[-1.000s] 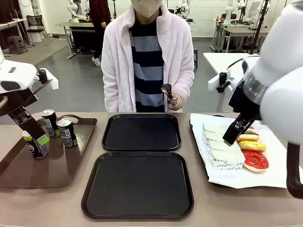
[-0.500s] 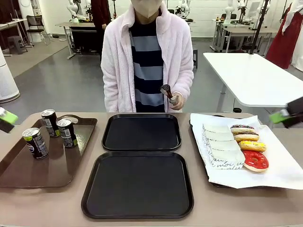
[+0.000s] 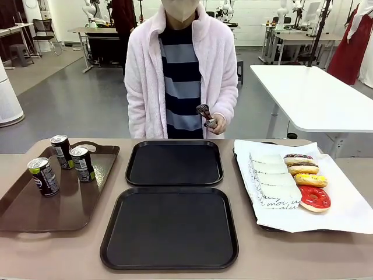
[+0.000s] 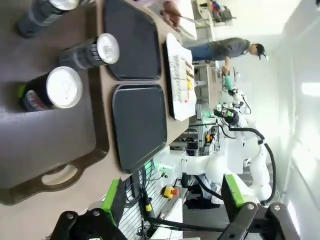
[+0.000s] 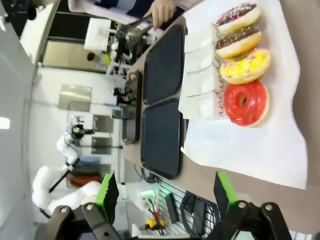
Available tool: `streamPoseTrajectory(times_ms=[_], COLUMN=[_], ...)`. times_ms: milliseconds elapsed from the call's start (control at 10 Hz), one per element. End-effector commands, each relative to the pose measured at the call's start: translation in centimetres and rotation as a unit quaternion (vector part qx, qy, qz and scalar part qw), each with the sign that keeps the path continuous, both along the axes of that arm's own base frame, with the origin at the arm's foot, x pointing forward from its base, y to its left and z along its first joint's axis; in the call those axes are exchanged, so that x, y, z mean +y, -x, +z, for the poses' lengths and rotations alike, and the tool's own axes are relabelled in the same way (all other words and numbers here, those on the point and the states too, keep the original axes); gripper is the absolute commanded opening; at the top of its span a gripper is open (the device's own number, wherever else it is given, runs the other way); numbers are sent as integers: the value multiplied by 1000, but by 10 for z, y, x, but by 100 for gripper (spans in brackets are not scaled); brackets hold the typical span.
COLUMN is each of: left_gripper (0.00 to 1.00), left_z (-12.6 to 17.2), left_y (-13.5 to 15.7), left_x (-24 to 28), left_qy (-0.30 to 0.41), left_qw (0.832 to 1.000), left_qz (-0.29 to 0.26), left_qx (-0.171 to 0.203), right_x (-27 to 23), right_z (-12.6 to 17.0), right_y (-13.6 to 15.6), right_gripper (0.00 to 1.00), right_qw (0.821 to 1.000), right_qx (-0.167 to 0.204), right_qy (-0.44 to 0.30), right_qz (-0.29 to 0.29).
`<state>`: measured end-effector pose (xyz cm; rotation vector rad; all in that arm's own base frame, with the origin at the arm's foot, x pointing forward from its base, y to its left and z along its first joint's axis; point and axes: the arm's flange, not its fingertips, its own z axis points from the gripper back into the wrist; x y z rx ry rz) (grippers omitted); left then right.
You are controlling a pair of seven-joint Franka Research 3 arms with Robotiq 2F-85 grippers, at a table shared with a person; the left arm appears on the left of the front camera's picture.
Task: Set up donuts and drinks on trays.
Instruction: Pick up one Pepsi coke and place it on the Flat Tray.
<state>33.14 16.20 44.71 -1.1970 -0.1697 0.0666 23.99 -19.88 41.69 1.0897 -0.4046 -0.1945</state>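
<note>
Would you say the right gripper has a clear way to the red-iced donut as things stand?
Probably yes. The right gripper is open, nothing lies between it and the red-iced donut, which sits uncovered at the row's near end, and the person's hand is off at the far edge.

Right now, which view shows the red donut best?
The right wrist view: the red donut lies close and whole, hole plain. The front view shows it smaller, on the white paper. In the left wrist view it is a speck.
</note>
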Motion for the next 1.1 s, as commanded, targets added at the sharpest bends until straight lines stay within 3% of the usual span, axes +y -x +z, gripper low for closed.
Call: streamPoseTrajectory(times_ms=[0,300,400,500,1000], left_gripper=[100,100,100,100,100], left_z=[4,-4,1,-2,-2], left_y=[0,9,12,7,7], left_x=[12,42,43,37,37], left_qy=[-27,-46,-76,-24,-24], left_qw=[1000,998,996,998,998], left_qz=[3,51,52,48,48], left_qx=[5,12,-6,19,19], right_x=[5,8,-8,-8,-8], right_z=[8,27,12,12,12], right_y=[13,20,18,18,18], right_gripper=[100,100,100,100,100], right_qw=[1000,999,1000,1000,1000], right_qx=[-14,-9,-1,-1,-1], right_qy=[1,48,7,7,7], right_qz=[-7,-8,-16,-16,-16])
